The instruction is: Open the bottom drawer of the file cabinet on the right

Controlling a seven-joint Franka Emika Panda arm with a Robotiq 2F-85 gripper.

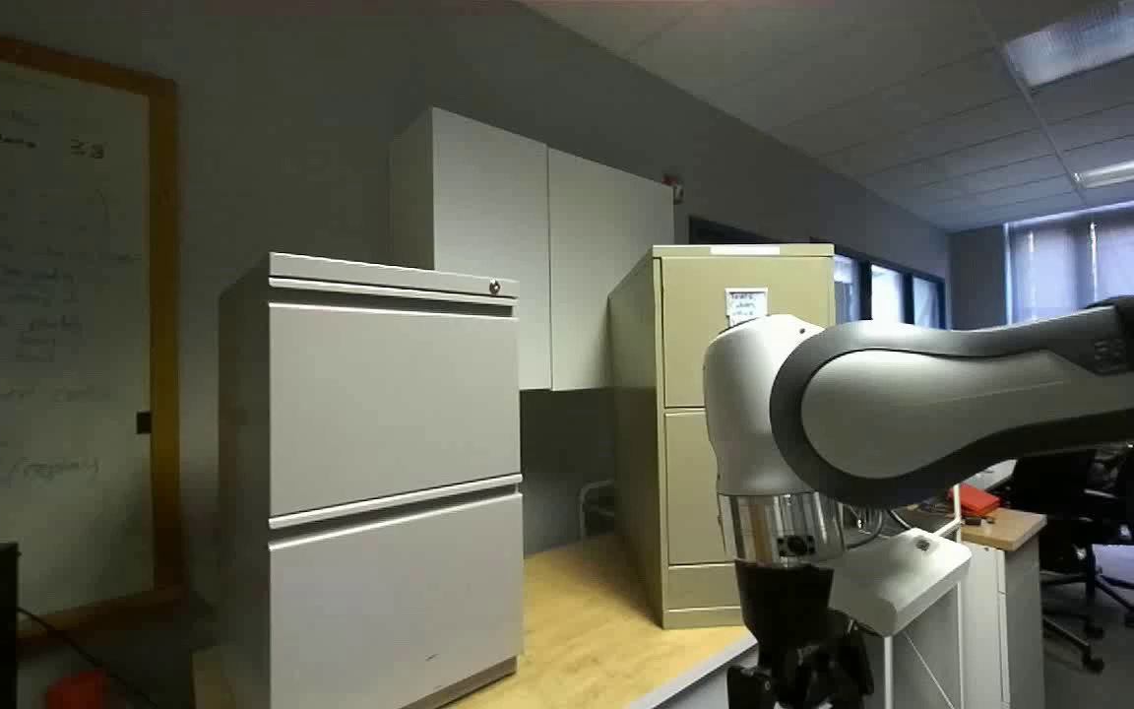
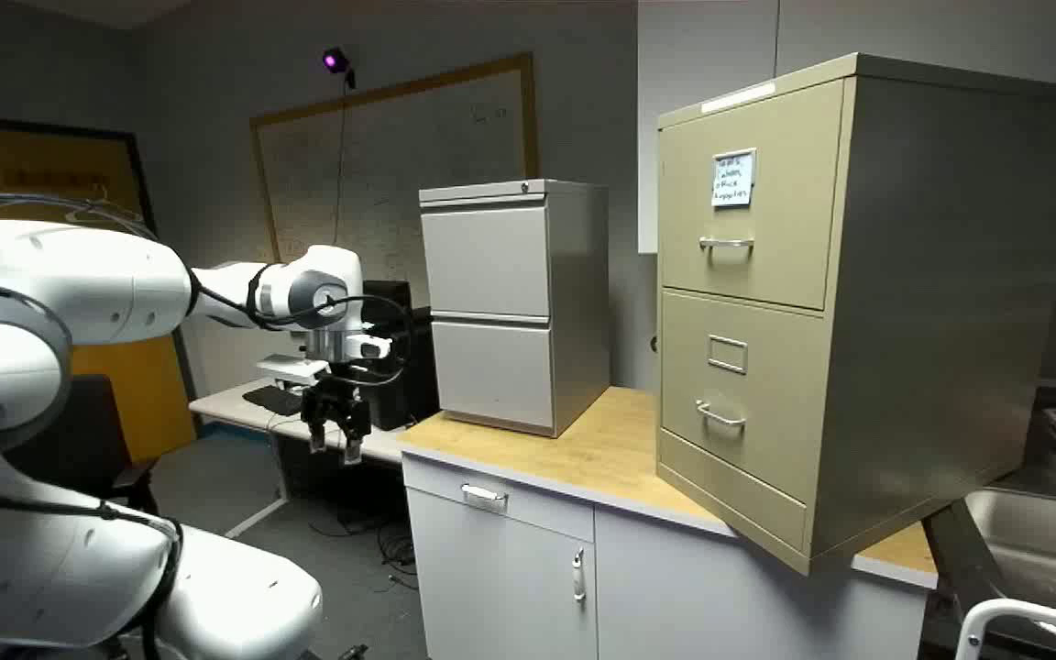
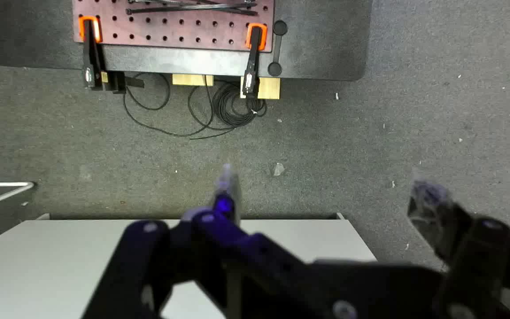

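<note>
The tan file cabinet (image 2: 940, 302) stands upright on the counter and also shows in an exterior view (image 1: 634, 423). Its bottom drawer (image 2: 766, 376) is shut flush, with a bar handle (image 2: 720, 415) and an empty label frame on its front. In an exterior view, the arm hides most of this drawer (image 1: 690, 487). My gripper (image 2: 335, 447) points down, apart from the file cabinet, in front of the grey cabinet's side of the counter. In the wrist view, its fingers (image 3: 326, 186) are spread wide with nothing between them; the floor shows below. The file cabinet is out of the wrist view.
A pale grey cabinet (image 2: 491, 367) stands on the same wooden counter (image 2: 606, 458). White base cupboards (image 2: 510, 587) with handles lie below. A sink (image 2: 1041, 522) and a white rail (image 2: 1032, 610) are beside the file cabinet. In the wrist view, cables (image 3: 233, 106) lie on the floor.
</note>
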